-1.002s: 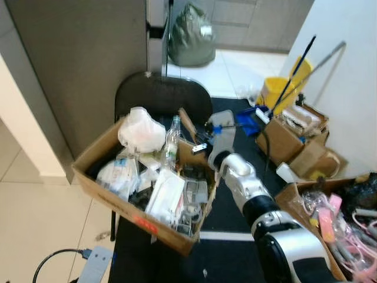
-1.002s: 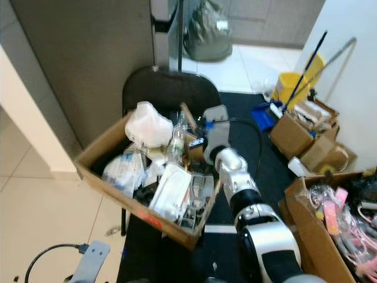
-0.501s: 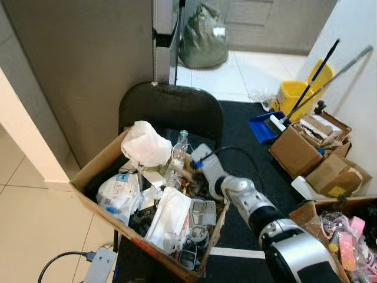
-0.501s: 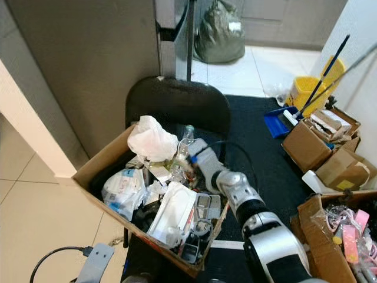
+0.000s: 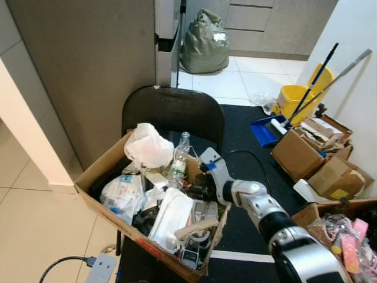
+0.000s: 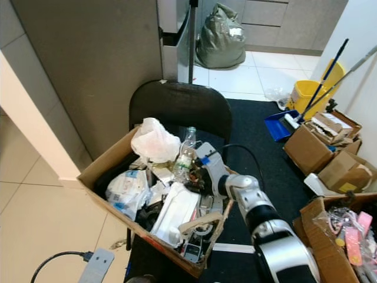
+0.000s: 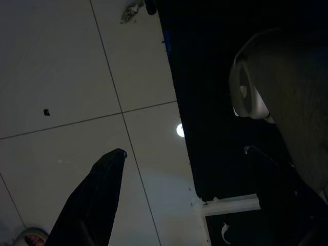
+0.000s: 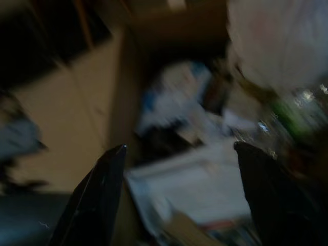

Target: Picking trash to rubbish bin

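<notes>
My right gripper (image 8: 179,169) has dropped into the cardboard box (image 5: 103,171) of trash on the black chair (image 5: 171,109), down from above the box's far corner a second ago, and I've just let a piece of cardboard go into the box. My fingers (image 8: 97,195) stand spread wide with nothing between them, over blurred white paper and packaging. The clear plastic bottle (image 5: 178,158) stands just beside my wrist, the white plastic bag (image 5: 147,144) beyond it. A white packet (image 5: 121,191) with blue print sits near the box's left wall; I can't read its lettering, nor the red marks on the box front. My left gripper (image 7: 92,200) hangs idle over floor tiles; whether it is open, I cannot tell.
</notes>
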Available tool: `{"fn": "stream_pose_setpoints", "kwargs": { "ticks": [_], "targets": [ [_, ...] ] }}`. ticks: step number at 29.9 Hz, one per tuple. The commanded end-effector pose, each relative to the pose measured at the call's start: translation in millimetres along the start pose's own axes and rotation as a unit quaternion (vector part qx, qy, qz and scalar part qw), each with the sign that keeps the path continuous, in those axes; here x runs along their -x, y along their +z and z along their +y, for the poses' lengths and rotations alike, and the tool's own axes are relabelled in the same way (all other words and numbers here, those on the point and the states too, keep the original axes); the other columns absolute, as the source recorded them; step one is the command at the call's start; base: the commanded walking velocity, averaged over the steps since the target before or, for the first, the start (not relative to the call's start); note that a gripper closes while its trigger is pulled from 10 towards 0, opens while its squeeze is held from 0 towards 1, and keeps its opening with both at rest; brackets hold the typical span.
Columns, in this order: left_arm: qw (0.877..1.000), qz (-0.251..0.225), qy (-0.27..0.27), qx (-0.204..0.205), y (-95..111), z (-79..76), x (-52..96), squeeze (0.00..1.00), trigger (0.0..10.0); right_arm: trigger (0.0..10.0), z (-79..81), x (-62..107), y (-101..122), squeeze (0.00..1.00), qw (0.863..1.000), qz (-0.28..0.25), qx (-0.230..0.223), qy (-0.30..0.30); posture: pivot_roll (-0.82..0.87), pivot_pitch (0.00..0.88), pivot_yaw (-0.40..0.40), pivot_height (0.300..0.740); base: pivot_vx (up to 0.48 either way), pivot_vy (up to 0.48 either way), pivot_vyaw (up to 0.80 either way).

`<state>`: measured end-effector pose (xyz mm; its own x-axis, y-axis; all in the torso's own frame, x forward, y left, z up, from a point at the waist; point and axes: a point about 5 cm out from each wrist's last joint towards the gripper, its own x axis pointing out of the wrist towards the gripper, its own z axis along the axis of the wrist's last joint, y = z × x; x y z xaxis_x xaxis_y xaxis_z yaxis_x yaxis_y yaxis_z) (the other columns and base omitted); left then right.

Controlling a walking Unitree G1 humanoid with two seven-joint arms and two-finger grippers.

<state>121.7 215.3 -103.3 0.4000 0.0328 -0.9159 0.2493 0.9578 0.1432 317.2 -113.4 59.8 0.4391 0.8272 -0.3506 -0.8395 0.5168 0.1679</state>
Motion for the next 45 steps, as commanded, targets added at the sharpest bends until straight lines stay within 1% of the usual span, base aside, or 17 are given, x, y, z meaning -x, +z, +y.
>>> {"fn": "stream_pose_setpoints", "kwargs": {
  "ticks": [1,5,12,14,17,20,22,24,26,27,30,33,37,41,42,43,45],
  "targets": [
    [1.0,0.008,-0.006,-0.004,-3,-2.6,0.0,0.0,10.0,10.0,-1.9,8.1,6,0.0,0.999,-0.039,-0.021,0.018,0.13,0.0,-0.021,0.74,0.0,0.0,0.0],
    [1.0,0.012,-0.008,-0.011,-4,-3.9,-0.1,0.0,10.0,10.0,4.3,14.3,5,0.0,0.994,-0.078,-0.052,0.058,0.12,0.0,-0.018,0.74,-0.132,0.0,0.0],
    [1.0,0.014,-0.007,-0.018,-4,-3.6,-0.1,0.0,10.0,10.0,10.0,15.9,-10,0.0,0.993,-0.059,-0.069,0.07,0.12,0.0,-0.014,0.74,-0.305,0.0,0.0],
    [1.0,0.014,-0.007,-0.02,-3,-3.4,-0.1,0.0,10.0,10.0,8.6,19.1,-22,0.0,0.996,-0.025,-0.062,0.052,0.12,0.0,-0.014,0.74,-0.324,0.0,0.0],
    [1.0,0.014,-0.007,-0.02,-3,-3.6,-0.2,0.0,10.0,10.0,2.4,21.6,-27,0.0,0.998,-0.012,-0.053,0.01,0.12,0.0,-0.014,0.74,-0.326,0.0,0.0],
    [1.0,0.014,-0.008,-0.02,-4,-3.9,-0.1,0.0,10.0,10.0,-14.0,27.2,-29,0.0,0.994,-0.006,-0.065,-0.088,0.12,0.0,-0.013,0.74,-0.322,0.0,0.0],
    [1.0,0.015,-0.008,-0.019,-4,-4.1,0.0,0.0,10.0,10.0,-28.9,35.2,-30,0.0,0.98,0.002,-0.072,-0.186,0.12,0.0,-0.013,0.74,-0.311,0.0,0.0],
    [1.0,0.015,-0.009,-0.019,-4,-4.3,0.0,0.0,10.0,10.0,-38.3,42.3,-33,0.0,0.965,0.008,-0.084,-0.25,0.12,0.0,-0.013,0.74,-0.3,0.0,0.0],
    [1.0,0.014,-0.009,-0.018,-4,-4.4,0.0,0.0,10.0,10.0,-40.5,44.4,-34,0.0,0.96,0.009,-0.091,-0.265,0.12,0.0,-0.013,0.74,-0.3,0.0,0.0],
    [1.0,0.014,-0.009,-0.018,-4,-4.8,-0.1,0.0,10.0,10.0,-44.2,49.9,-38,0.0,0.949,0.017,-0.097,-0.299,0.12,0.0,-0.013,0.74,0.0,0.0,0.0],
    [1.0,0.013,-0.008,-0.017,-4,-4.8,-0.1,0.0,10.0,10.0,-45.5,53.3,-44,0.0,0.941,0.026,-0.102,-0.322,0.12,0.0,-0.015,0.74,0.0,0.0,0.0],
    [1.0,0.012,-0.007,-0.014,-4,-5.0,-0.2,0.0,10.0,10.0,-44.9,55.9,-53,0.0,0.932,0.044,-0.109,-0.343,0.12,0.0,-0.015,0.74,0.0,0.0,0.0],
    [1.0,0.01,-0.009,-0.013,-3,-5.9,-0.4,0.0,10.0,10.0,-37.8,64.6,-84,0.0,0.905,0.105,-0.14,-0.388,0.12,0.0,-0.015,0.74,0.0,0.0,-0.6],
    [1.0,0.01,-0.009,-0.013,-3,-6.2,-0.5,0.0,10.0,10.0,-33.5,67.3,-96,0.0,0.892,0.125,-0.15,-0.407,0.12,0.0,-0.015,0.74,0.0,0.0,-0.8],
    [1.0,0.01,-0.01,-0.013,-3,-6.5,-0.5,0.0,10.0,10.0,-28.3,71.7,-109,0.0,0.88,0.146,-0.163,-0.421,0.11,0.0,-0.016,0.74,0.0,0.0,-0.8],
    [1.0,0.01,-0.01,-0.013,-3,-6.5,-0.5,0.0,10.0,10.0,-28.3,71.7,-109,0.0,0.88,0.146,-0.163,-0.421,0.11,0.0,-0.016,0.74,0.0,0.0,-0.8],
    [1.0,0.01,-0.01,-0.013,-3,-7.0,-0.5,0.0,10.0,10.0,-14.9,81.1,-135,0.0,0.856,0.19,-0.189,-0.443,0.11,0.0,-0.016,0.74,0.0,0.0,-0.8]
  ]
}}
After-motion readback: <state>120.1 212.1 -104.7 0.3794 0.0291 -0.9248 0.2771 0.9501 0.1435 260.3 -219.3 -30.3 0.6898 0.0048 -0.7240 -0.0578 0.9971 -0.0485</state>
